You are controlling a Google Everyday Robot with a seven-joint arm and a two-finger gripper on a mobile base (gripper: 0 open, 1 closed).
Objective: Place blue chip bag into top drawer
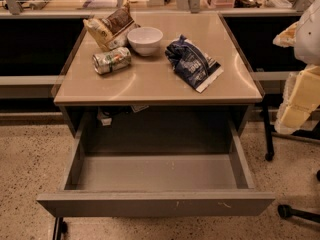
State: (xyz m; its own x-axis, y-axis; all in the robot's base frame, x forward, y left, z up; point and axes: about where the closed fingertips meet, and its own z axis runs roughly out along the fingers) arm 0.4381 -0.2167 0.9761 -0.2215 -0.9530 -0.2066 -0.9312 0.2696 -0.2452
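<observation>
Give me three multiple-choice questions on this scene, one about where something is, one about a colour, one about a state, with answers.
1. The blue chip bag lies: A) on the table, right of the bowl B) on the floor C) on a shelf.
2. The bowl is: A) red B) white C) black.
3. The top drawer is: A) shut B) pulled open, empty C) open, full of cans.
Answers: A, it rests on the table, with the gripper off at the view's right edge; B, its rim and wall look white; B, its bare grey floor shows.
</observation>
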